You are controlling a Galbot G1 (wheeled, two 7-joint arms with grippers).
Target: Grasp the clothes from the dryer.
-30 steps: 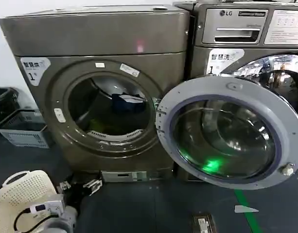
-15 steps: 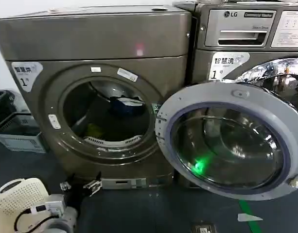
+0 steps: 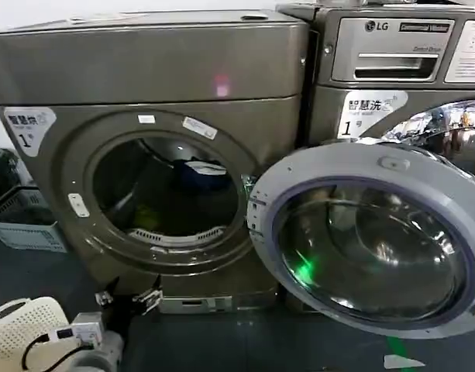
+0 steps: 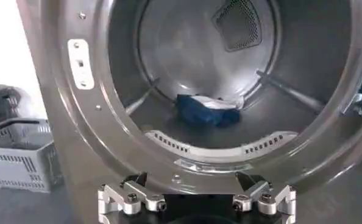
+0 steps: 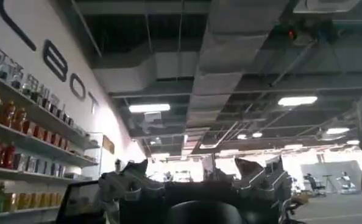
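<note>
The dryer (image 3: 160,70) stands with its round door (image 3: 369,240) swung open to the right. Inside the drum lies a dark navy piece of clothes with a white part (image 3: 202,172), which in the left wrist view sits on the drum floor (image 4: 205,111). A dim yellow-green piece (image 3: 146,217) lies lower left in the drum. My left gripper (image 3: 129,298) hangs open and empty below the porthole rim, outside the drum (image 4: 190,181). My right gripper (image 5: 191,164) is open and empty, pointing up at a ceiling.
A white perforated basket (image 3: 24,322) sits on the floor at the lower left beside my left arm. Grey crates (image 3: 24,225) stand left of the dryer. An LG machine (image 3: 392,54) stands to the right, behind the open door.
The dryer and its door have grown larger and shifted in view as the head came closer. The basket sits lower in view. The left gripper holds its place below the porthole.
</note>
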